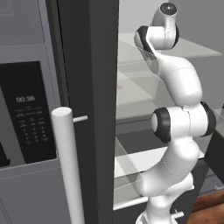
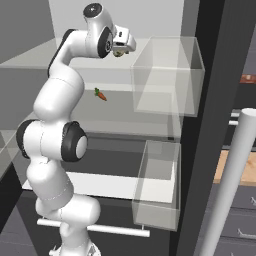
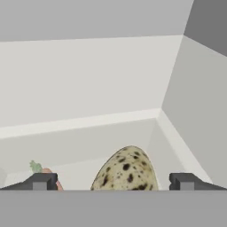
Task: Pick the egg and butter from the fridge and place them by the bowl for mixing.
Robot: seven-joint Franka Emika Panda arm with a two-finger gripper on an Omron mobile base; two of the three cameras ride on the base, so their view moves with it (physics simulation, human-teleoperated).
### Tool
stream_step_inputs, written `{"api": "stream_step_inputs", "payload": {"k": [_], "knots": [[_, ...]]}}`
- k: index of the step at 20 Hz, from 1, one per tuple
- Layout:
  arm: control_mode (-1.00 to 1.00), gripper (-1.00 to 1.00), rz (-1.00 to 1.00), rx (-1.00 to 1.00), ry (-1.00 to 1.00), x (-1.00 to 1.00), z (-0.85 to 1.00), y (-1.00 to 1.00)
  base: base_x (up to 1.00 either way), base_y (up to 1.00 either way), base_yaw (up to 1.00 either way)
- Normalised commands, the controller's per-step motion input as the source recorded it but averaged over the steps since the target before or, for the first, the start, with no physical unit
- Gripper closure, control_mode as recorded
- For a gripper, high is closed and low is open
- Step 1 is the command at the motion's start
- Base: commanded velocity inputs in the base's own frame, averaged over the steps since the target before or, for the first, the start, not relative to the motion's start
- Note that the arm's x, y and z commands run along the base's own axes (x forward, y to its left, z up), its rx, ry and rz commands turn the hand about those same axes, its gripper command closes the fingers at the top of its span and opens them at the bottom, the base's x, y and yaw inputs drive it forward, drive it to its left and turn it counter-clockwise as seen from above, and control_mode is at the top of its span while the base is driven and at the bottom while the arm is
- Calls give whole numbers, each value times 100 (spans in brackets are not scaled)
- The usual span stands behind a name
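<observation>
The fridge [image 1: 89,109] stands open, and my arm reaches onto its upper glass shelf [image 2: 150,92]. A tan egg [image 3: 126,170] with dark speckles lies on that shelf, right in front of the hand camera. It sits between the two dark fingertips [image 3: 44,181] of my gripper [image 3: 114,182]. The jaws stand wide open around the egg and do not touch it. From the right base view the gripper [image 2: 120,49] points down at the shelf's back, with the egg [image 2: 118,52] a small tan spot under it. The butter and the bowl are out of view.
An orange carrot [image 2: 101,94] lies on the shelf below, left of the egg, also seen as a carrot [image 3: 48,172] beside the left fingertip. Clear door bins [image 2: 167,75] [image 2: 157,185] hang on the right. A silver bar handle [image 1: 68,162] is on the left door, and a black display panel is on the microwave beside the fridge.
</observation>
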Motion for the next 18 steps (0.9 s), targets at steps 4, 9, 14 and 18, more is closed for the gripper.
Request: {"api": "stream_step_inputs", "payload": {"k": [4,9,14,18], "knots": [[-100,-100,0,0,0,0,0,0,0,0,0],[-100,100,0,0,0,0,0,0,0,0,0],[-100,100,0,0,0,0,0,0,0,0,0],[-100,100,0,0,0,0,0,0,0,0,0]]}}
